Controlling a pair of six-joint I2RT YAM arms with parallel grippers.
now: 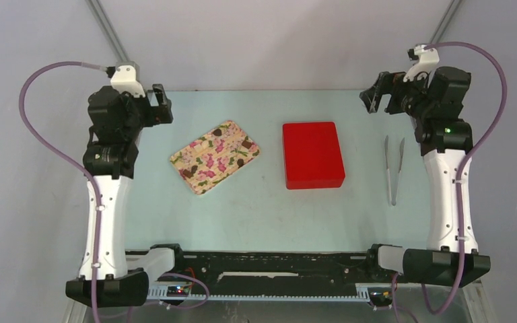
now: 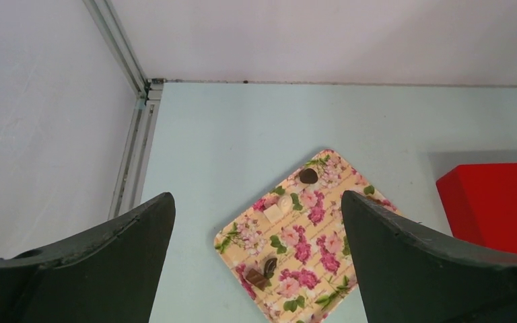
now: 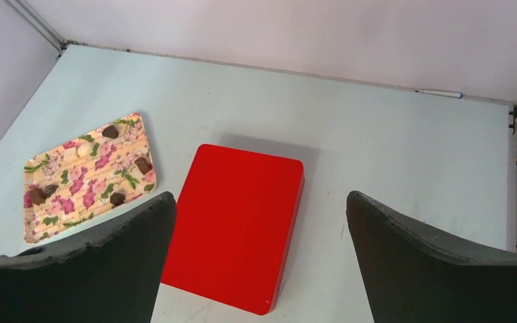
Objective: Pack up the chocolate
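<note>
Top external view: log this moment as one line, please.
stage: not started | left gripper: open, empty | right gripper: open, empty | chocolate: on floral tray | red box: closed | tweezers: lying right of box

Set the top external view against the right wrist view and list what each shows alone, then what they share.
Only top external: the metal tweezers right of the red box, and the left end effector. Only right wrist: a thin pen-like object at the far edge of the table. Both: the red box, the floral tray with chocolate on it, and the open right end effector.
</note>
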